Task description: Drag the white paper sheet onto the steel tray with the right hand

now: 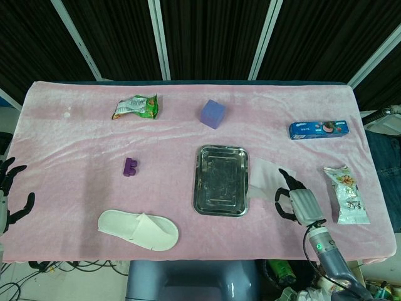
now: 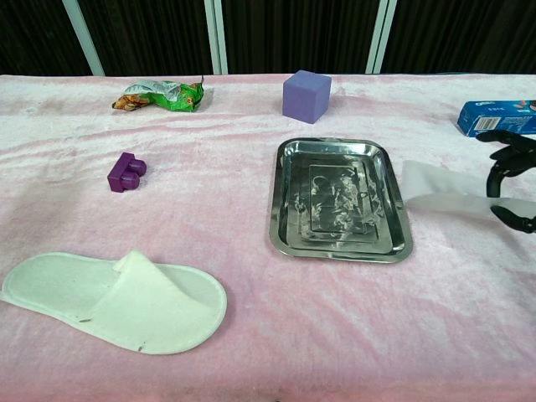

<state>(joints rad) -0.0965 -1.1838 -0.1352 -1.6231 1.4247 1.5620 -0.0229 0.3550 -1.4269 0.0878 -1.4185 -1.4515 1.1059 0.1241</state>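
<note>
The white paper sheet (image 1: 262, 177) (image 2: 435, 186) lies just right of the steel tray (image 1: 197, 182) (image 2: 275, 201), its left edge at the tray's right rim. The sheet looks bent and raised on its right side. My right hand (image 1: 294, 202) (image 2: 509, 180) grips that right side, fingers above and thumb below, near the table's front right. My left hand (image 1: 9, 194) hangs off the table's left edge with fingers apart, holding nothing.
A white slipper (image 1: 138, 229) lies front left and a small purple brick (image 1: 130, 166) sits left of the tray. At the back are a purple cube (image 1: 213, 113) and a green snack bag (image 1: 136, 106). A blue cookie box (image 1: 318, 129) and a snack pouch (image 1: 346, 194) lie right.
</note>
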